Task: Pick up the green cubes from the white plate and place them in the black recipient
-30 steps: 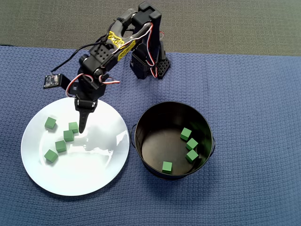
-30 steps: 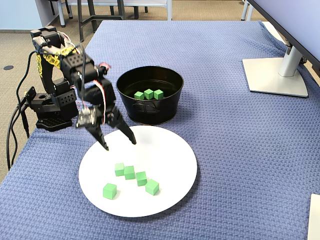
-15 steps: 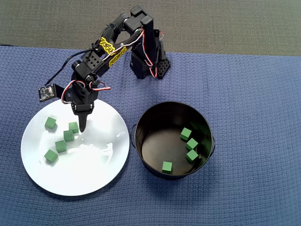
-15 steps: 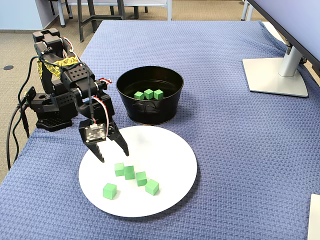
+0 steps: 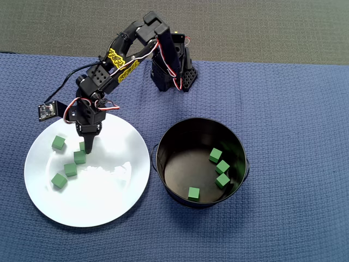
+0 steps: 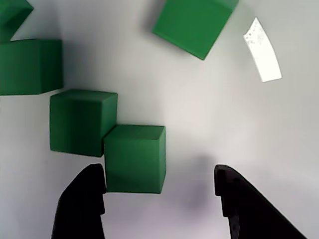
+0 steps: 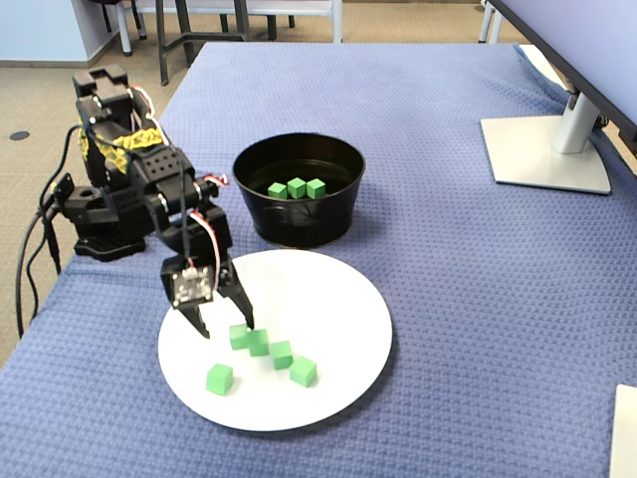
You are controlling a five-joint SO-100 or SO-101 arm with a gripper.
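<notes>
Several green cubes [image 5: 70, 169] lie on the left half of the white plate [image 5: 109, 202], most of them in a touching row [image 7: 282, 355]. The black recipient [image 5: 163, 143] stands to the plate's right and holds several more cubes [image 5: 222, 180]. My gripper [image 5: 87, 148] is low over the plate at the top end of the row, and it is open. In the wrist view the end cube [image 6: 134, 158] sits between the jaws, against the left finger [image 6: 82, 204], with a wide gap to the right finger [image 6: 244, 209]. The fixed view shows the gripper [image 7: 224, 321] straddling that cube [image 7: 239, 337].
The arm's base [image 5: 172, 73] stands at the blue cloth's far edge, behind the pot. A monitor foot [image 7: 545, 149] sits at the right of the fixed view. A small camera module [image 5: 47, 110] juts out left of the wrist.
The gripper has swung left in the overhead view and come down to the row of cubes, its jaws now around the end cube. The cubes have not moved.
</notes>
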